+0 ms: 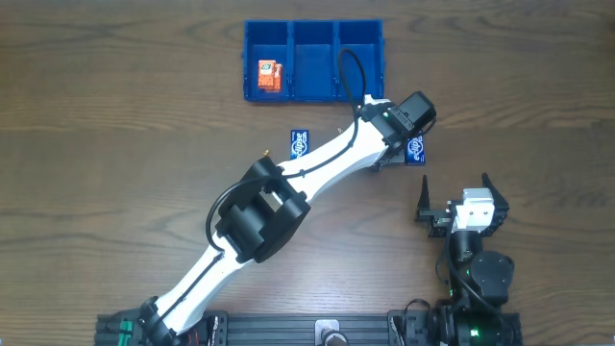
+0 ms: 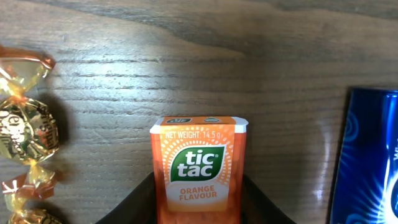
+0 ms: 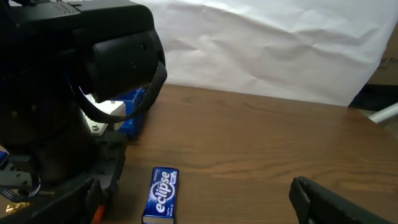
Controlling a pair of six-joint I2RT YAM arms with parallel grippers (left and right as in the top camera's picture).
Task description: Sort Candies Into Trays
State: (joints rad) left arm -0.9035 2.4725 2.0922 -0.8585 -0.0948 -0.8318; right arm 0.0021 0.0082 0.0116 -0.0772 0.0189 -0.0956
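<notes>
Orange candy box [image 2: 199, 165] held between fingers [image 2: 132, 206].

Wooden table [image 1: 115, 115], blue tray [image 1: 291, 58] (mint pack [image 1: 300, 144])

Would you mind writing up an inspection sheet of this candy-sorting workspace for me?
Surface: wooden table.
Job's things: blue three-compartment tray, orange candy box in its left compartment; orange mint box; blue gum pack, second gum pack and gold-wrapped candies on the table.
Clutter: nothing seen.
Grippers: left gripper shut on the orange mint box; right gripper open, holding nothing.
Cables: black cable looping off the left arm.
Surroundings: white sheet behind the table.
</notes>
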